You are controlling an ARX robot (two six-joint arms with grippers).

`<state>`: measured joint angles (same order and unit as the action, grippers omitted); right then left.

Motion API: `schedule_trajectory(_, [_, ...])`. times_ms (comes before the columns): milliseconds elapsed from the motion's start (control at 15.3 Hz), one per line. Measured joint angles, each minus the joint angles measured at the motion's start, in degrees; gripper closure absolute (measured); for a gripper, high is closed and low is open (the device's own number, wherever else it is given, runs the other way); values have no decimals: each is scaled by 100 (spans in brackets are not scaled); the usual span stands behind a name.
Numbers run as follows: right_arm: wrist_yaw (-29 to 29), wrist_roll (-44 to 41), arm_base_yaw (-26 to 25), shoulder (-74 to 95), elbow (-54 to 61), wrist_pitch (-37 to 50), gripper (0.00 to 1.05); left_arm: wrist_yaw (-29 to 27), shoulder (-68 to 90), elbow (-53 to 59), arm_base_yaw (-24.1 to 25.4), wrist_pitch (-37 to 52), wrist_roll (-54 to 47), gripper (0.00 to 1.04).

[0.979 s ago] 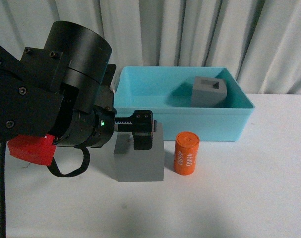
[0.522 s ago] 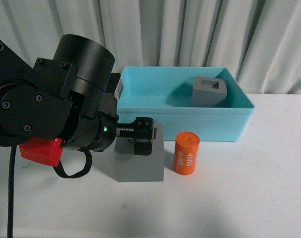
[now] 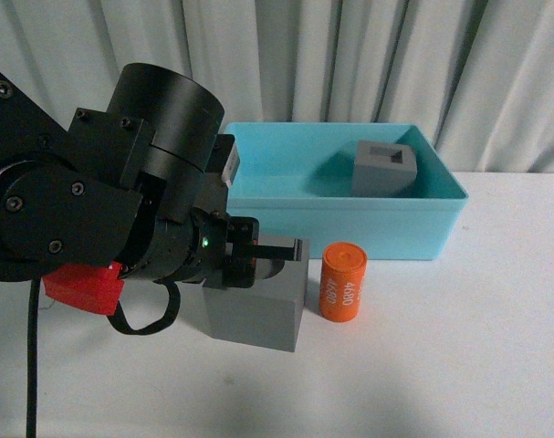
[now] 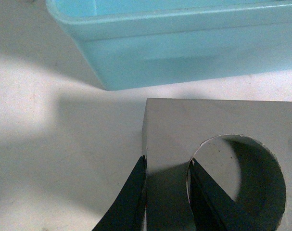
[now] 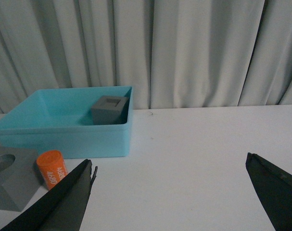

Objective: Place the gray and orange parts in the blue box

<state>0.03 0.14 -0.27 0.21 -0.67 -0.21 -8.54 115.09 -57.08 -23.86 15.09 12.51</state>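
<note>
My left gripper is shut on the wall of the gray cube with the round hole, one finger outside and one inside the hole. The left wrist view shows the same grip on this cube. The cube is slightly tilted, in front of the blue box. The orange cylinder stands upright just right of the cube. The gray cube with the rectangular hole lies inside the box. My right gripper is open and empty above the table, right of the box.
The white table ends at a gray curtain behind the box. My bulky black left arm hides the table's left part. The right wrist view shows the cylinder and the held cube.
The left arm has turned and shifted right. Its fingers now close on the cube's wall at the hole, and the cube has tipped slightly. The cylinder and box have not moved.
</note>
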Motion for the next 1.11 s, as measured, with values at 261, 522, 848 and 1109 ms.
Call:
schedule_trajectory(261, [0, 0, 0, 0, 0, 2, 6, 109, -1082, 761, 396, -310, 258, 86])
schedule_trajectory(522, [0, 0, 0, 0, 0, 2, 6, 125, -1858, 588, 772, -706, 529, 86])
schedule_trajectory(848, [0, 0, 0, 0, 0, 2, 6, 479, -2382, -647, 789, -1257, 916, 87])
schedule_trajectory(1109, [0, 0, 0, 0, 0, 2, 6, 546, -1110, -2120, 730, -1587, 686, 87])
